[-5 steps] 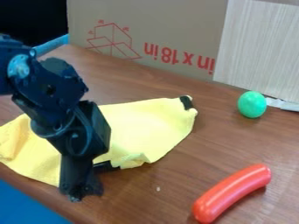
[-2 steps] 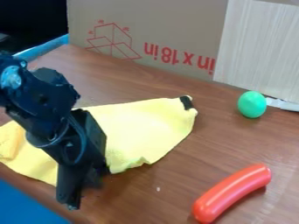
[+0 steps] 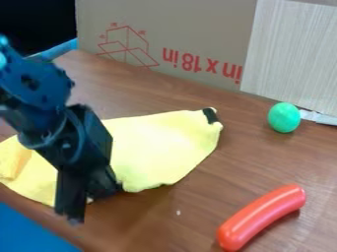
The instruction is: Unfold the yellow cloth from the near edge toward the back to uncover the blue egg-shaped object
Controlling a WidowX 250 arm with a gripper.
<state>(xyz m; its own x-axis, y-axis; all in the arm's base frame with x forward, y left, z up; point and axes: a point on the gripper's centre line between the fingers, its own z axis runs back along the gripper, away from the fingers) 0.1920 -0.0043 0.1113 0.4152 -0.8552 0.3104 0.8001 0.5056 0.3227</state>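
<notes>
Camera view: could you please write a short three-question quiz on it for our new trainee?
1. True or false: the red sausage-shaped toy lies on the yellow cloth.
2. What colour is the egg-shaped toy near the pale striped panel?
3. Which is nearest the gripper: (a) the egg-shaped toy, (b) the yellow cloth or (c) the red sausage-shaped toy?
Key: 1 false, it lies on the wooden table; 2 green; 3 b.
</notes>
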